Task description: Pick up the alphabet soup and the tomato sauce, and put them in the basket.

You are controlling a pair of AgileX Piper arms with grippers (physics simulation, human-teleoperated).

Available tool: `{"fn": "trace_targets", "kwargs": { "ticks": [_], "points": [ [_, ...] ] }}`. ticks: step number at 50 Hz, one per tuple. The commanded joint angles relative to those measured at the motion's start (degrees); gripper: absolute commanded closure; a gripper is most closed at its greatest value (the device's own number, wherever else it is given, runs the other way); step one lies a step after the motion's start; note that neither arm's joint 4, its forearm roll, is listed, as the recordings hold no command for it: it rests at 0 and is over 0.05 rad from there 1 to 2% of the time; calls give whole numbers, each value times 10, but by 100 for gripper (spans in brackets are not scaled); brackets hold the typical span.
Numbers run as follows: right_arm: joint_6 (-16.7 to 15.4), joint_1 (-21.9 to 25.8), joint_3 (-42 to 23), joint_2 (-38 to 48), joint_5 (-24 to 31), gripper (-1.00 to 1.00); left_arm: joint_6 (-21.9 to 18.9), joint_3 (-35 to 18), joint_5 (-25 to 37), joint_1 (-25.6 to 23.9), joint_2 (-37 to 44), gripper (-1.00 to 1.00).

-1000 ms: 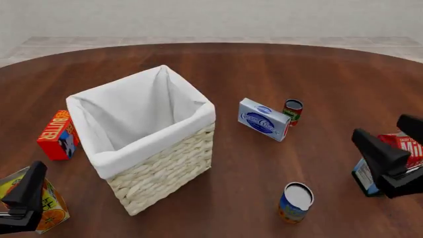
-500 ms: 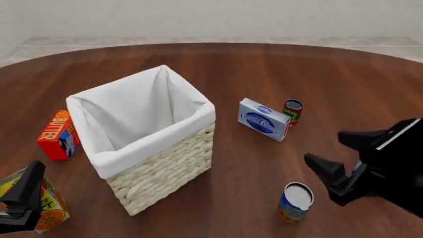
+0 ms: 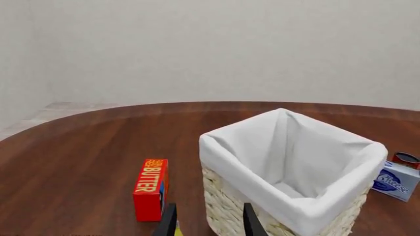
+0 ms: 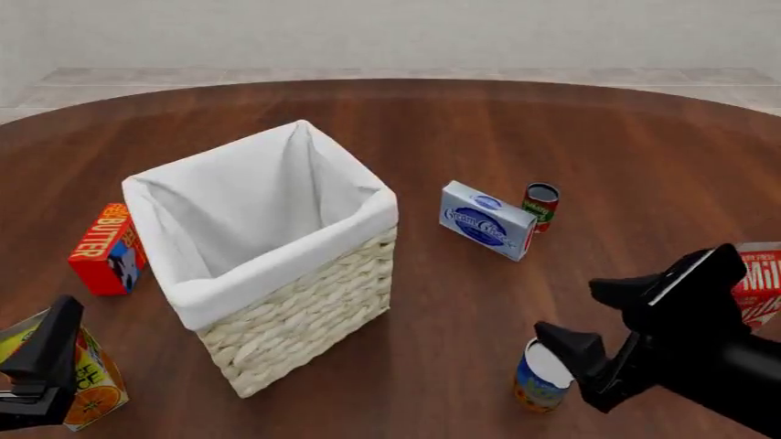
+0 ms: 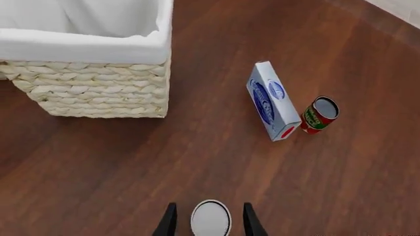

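Observation:
The alphabet soup (image 4: 533, 381) stands upright at the front right of the table, its pale lid partly covered by my right gripper (image 4: 583, 315). That gripper is open and hangs over the can. In the right wrist view the alphabet soup (image 5: 211, 220) shows between the two fingers (image 5: 169, 220). The tomato sauce (image 4: 540, 205) stands further back, beside a blue-and-white box; it also shows as tomato sauce (image 5: 319, 114) in the right wrist view. The basket (image 4: 305, 311) stands left of centre, its liner holding nothing visible. My left gripper (image 4: 47, 358) is open at the front left.
A blue-and-white box (image 4: 486, 219) lies between basket and tomato sauce. A red butter box (image 4: 106, 249) stands left of the basket. An orange juice carton (image 4: 88, 382) sits by my left gripper. A red milk carton (image 4: 760, 283) stands at the right edge.
My right arm has swung left and down from the milk carton until its open fingers hang over the alphabet soup. The left arm and all objects have stayed put.

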State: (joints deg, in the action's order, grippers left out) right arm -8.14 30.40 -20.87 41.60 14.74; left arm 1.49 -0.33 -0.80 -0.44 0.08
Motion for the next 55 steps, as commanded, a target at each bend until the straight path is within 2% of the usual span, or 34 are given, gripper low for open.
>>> {"fn": "trace_targets", "kwargs": {
  "ticks": [1, 14, 23, 27, 37, 47, 55],
  "points": [
    [15, 15, 18, 8, -1, -100, 1, 0, -1, 0, 0, -100],
    [15, 3, 36, 13, -6, -100, 0, -1, -2, 0, -1, -100],
    [3, -10, 60, 6, -12, -100, -1, -1, -2, -1, 0, -100],
    [11, -8, 66, 6, -16, -100, -2, -2, -2, -1, 0, -100],
    [13, -12, 88, 29, -49, -100, -4, -1, -2, -2, 0, -100],
    [8, -25, 108, 79, -110, -100, -5, 0, -1, -2, -1, -100],
    [4, -33, 115, 94, -129, -100, -4, 0, -2, -2, 0, -100]
  ]
}}
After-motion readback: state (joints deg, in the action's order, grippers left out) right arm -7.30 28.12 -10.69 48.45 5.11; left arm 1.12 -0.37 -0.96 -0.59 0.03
